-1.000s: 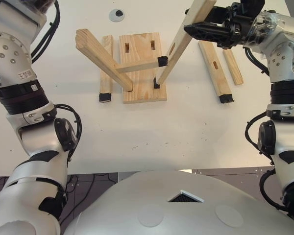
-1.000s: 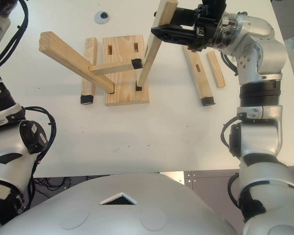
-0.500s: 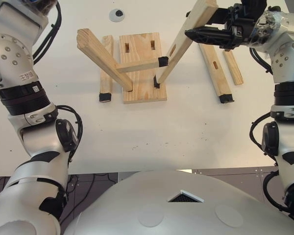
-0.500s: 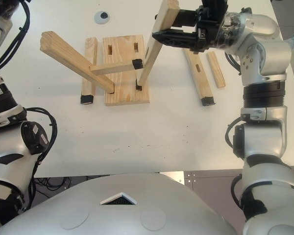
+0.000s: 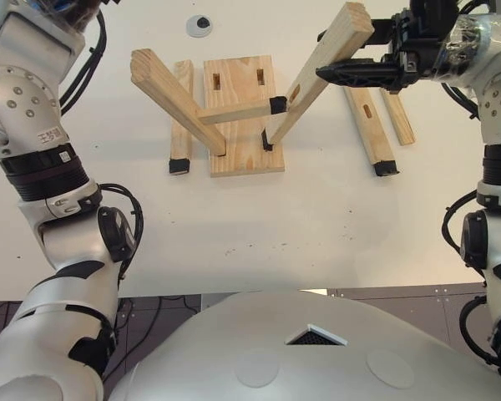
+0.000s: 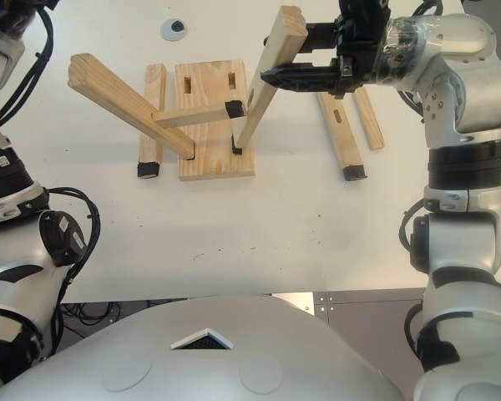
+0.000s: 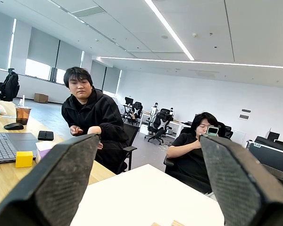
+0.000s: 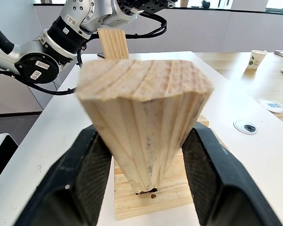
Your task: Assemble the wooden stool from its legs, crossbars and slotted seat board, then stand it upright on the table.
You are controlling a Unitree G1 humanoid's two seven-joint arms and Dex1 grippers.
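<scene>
Wooden seat board: laid flat on the white table, slots facing up.
Held leg: stood tilted, its lower end on the seat board and its upper end leaning to the robot's right.
Right gripper: clamped across the held leg near its top (in the wrist view a finger is seen pressed against each side).
Crossbar: joined to a second leg, its other end still free beside the held leg.
Second leg: tilted the other way, its lower end set near the board's left edge.
Left gripper: raised away from the table, fingers held wide apart.
Loose parts: a third leg is laid flat just left of the board; a fourth leg and a short bar are laid side by side to its right.
</scene>
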